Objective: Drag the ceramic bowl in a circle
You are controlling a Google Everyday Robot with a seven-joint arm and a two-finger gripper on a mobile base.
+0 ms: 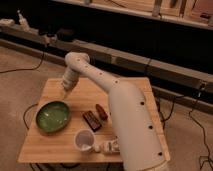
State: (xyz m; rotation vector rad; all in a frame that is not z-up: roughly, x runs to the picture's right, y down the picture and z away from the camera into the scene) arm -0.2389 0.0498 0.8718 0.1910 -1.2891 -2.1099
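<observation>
The ceramic bowl (53, 116), wide, shallow and glossy green inside, sits on the left part of the wooden table (122, 95). My white arm reaches from the lower right up over the table and bends down to the left. The gripper (63, 92) hangs just above and behind the bowl's far rim, clear of the tabletop, apart from the bowl.
A white cup (84, 140) stands at the table's front. A dark brown packet (91, 120) and a small reddish-brown item (101, 111) lie right of the bowl. A white bottle (109, 146) lies by the cup. Cables run over the floor at the left.
</observation>
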